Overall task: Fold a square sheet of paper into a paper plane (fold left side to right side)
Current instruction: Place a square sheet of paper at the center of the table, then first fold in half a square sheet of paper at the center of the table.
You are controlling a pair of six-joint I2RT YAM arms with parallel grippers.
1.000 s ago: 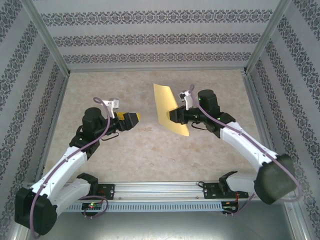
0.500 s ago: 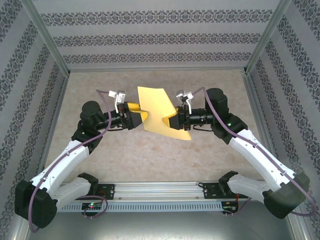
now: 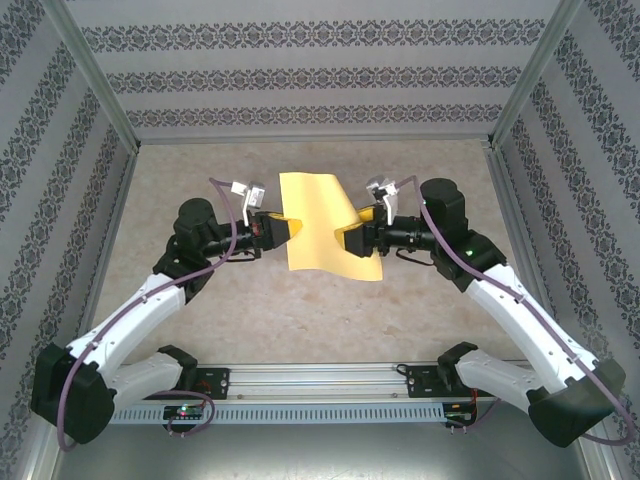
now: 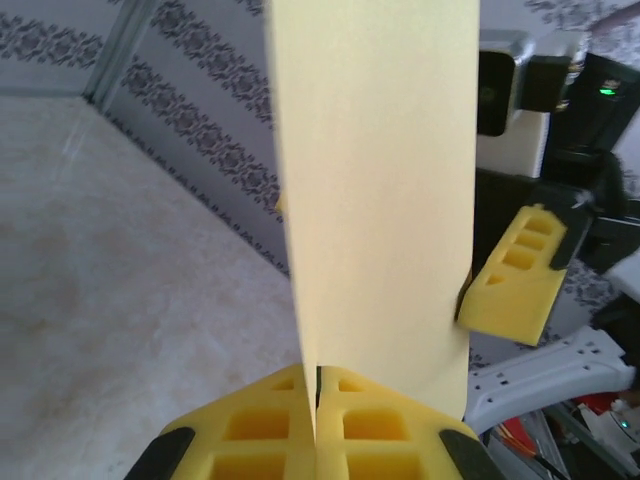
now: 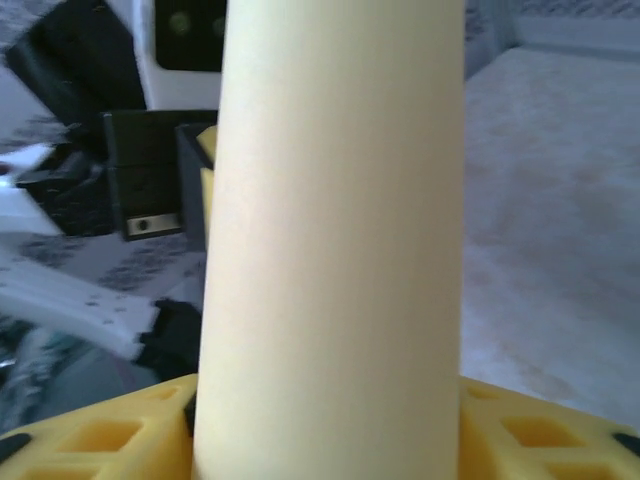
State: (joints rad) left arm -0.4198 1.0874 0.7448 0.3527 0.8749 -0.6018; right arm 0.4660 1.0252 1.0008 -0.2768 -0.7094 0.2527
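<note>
Yellow-orange sheet aloft (gently curved)

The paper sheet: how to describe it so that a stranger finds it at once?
Look above the middle of the beige table. The sheet is held up there, the left gripper shut on its edge. Unlike the blocky yellow fingers beside it, it is thin, broad and plain.
</note>
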